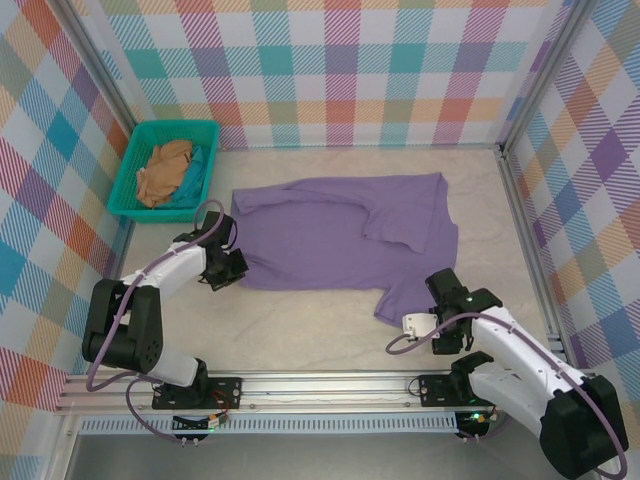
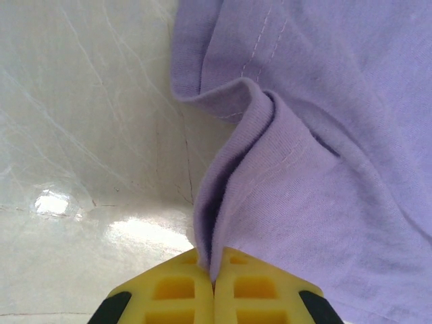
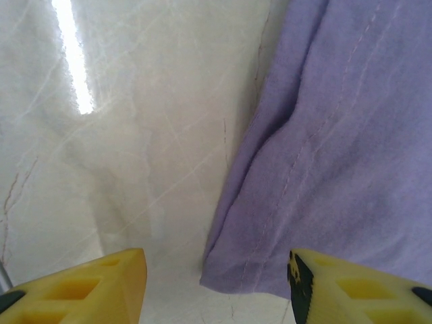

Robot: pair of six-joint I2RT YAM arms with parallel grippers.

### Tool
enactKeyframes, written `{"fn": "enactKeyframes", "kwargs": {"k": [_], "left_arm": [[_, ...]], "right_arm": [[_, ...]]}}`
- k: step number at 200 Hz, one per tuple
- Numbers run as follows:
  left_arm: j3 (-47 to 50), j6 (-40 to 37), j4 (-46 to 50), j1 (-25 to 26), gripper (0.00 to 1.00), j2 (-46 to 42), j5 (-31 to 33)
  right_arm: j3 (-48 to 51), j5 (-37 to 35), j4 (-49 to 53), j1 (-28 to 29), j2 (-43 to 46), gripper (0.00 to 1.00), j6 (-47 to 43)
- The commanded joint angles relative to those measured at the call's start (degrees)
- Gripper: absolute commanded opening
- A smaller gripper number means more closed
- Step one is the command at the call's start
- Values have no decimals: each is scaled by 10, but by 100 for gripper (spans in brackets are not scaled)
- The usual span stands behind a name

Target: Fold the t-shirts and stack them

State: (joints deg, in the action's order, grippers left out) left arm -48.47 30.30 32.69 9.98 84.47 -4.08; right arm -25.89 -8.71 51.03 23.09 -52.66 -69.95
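The lavender-purple t-shirt (image 1: 340,235) lies spread on the table, with its upper right part folded over. My left gripper (image 1: 228,268) is shut on its lower left hem, and the cloth (image 2: 283,175) puckers up between the yellow fingers (image 2: 182,287). My right gripper (image 1: 440,292) stands open just over the shirt's lower right corner (image 3: 250,270), which lies on the table between its spread fingers (image 3: 101,283). A tan t-shirt (image 1: 165,170) lies crumpled in the teal basket.
The teal plastic basket (image 1: 205,130) sits at the back left against the checked wall, with some blue cloth (image 1: 197,178) under the tan shirt. Metal frame rails (image 1: 520,200) run along the table's sides. Bare pale tabletop (image 1: 300,325) lies in front of the shirt.
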Motion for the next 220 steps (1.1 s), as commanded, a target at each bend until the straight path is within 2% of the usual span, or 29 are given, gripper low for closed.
{"fn": "enactKeyframes", "kwargs": {"k": [1,55,88,111,151,165,220], "left_arm": [[-2,-13,11,-6,0,-16,-11],[2,-16,3,-5,0,-13,-14],[4,-18,-2,-6,0,-9,-18],[7,-20,-7,-7,0,-9,-20],[6,-23,-9,-7,0,-2,-25],[6,-23,-11,-7,0,0,-31],[12,-20,-10,-7,0,-7,-40]], "right_arm": [[3,19,-5,-10,-28,57,-11],[-45,20,-33,-37,-176,50,-19],[-98,3,-55,-42,-263,37,-3],[-114,-5,-73,-41,-287,28,12],[-101,-20,-73,-42,-252,14,11],[-97,-25,-63,-44,-224,0,10],[-110,-47,15,-60,-50,0,25]]}}
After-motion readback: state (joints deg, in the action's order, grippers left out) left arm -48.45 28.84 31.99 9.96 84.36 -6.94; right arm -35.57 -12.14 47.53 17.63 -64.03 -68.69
